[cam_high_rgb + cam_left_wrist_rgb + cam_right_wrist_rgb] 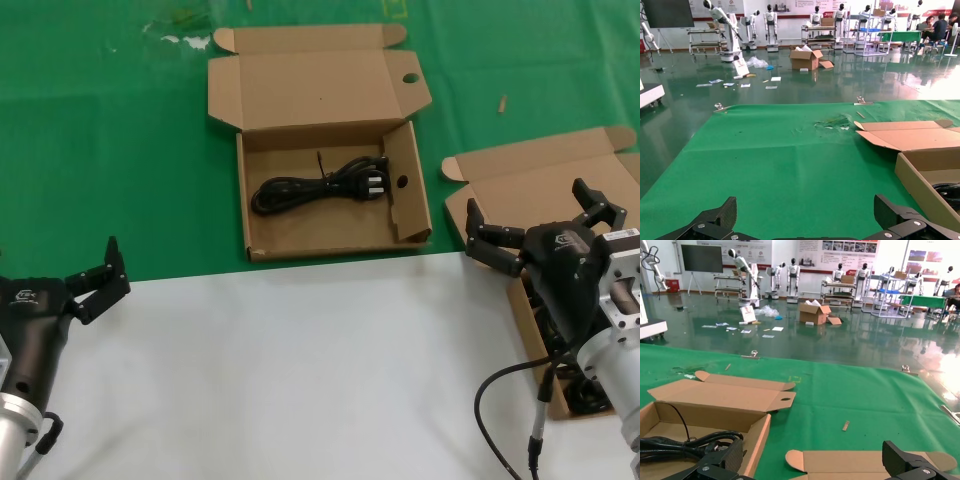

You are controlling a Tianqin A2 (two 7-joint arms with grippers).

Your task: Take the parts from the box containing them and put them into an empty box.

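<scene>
One coiled black cord (318, 187) lies in the shallow open box (262, 238)

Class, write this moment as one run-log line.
left gripper: open, idle at table edge | right gripper: open, over narrow box | wide box: holds one power cord

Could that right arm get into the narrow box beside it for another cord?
Probably yes: the right gripper hangs open right above the narrow box, whose lid is folded back; nothing covers the cords inside.
</scene>
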